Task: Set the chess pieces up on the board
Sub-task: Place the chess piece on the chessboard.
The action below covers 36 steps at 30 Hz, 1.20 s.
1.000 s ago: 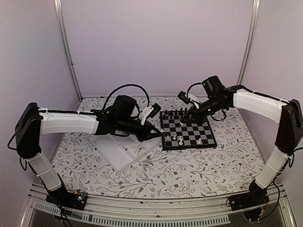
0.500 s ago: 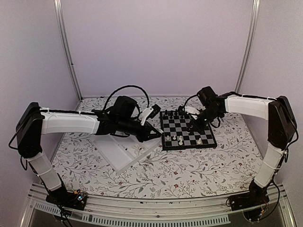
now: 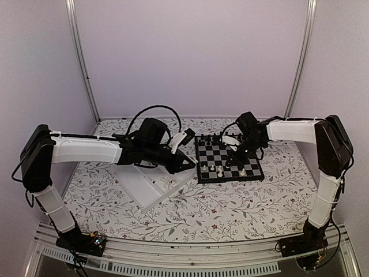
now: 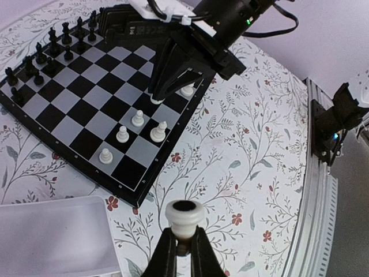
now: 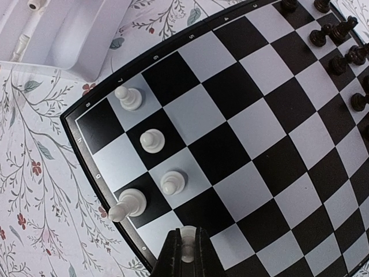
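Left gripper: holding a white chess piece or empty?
Holding. A tiny white plastic chessman sits pinched in the shut left gripper, above the floral tablecloth.

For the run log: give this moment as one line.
left fingers: shut on round-topped white piece, above table off board | right fingers: shut on second white piece, at board's near edge | other white pieces standing nearby

Pale lilac walls [image 3: 190, 52] close the space at the back and on both sides, plain and softly, evenly lit. Two slim metal posts [image 3: 81, 63] rise at the back corners, leaning slightly outward in the top view. The worktop [image 3: 230, 208] is covered in a white cloth printed with grey leafy sprigs and small red flowers. A ribbed aluminium rail [image 3: 184, 257] runs along its near edge.
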Tool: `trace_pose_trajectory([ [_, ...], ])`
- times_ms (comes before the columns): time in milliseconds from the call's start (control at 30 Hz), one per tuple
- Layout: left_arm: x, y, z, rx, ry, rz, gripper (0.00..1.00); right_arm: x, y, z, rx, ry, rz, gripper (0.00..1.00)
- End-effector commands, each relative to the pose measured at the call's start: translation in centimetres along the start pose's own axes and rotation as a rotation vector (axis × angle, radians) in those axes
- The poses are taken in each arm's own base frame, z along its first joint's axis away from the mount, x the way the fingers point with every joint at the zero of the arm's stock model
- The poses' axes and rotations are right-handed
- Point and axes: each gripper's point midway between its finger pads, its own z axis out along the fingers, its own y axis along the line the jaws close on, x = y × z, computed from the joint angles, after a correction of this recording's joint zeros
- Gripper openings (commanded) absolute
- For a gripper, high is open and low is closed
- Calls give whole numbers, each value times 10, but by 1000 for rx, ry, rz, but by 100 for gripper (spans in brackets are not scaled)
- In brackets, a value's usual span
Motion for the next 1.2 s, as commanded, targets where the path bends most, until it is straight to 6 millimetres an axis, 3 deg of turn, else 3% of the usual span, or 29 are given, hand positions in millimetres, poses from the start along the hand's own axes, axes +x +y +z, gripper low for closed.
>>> trace_pose_trajectory([
  [0,13,14,3,-38,34,-43,0,6,-2,14,-10,17,0,1],
  [800,22,14,6,-23,42,-65,0,14,-13,33,26,42,7,10],
  [900,23,13,6,-20,42,-69,0,13,-12,33,25,42,12,18],
  [1033,21,11,4,-15,42,-69,0,8,-13,22,38,32,16,26],
  [1167,20,2,3,32,73,-74,1,-16,-1,-14,12,-37,-40,33],
])
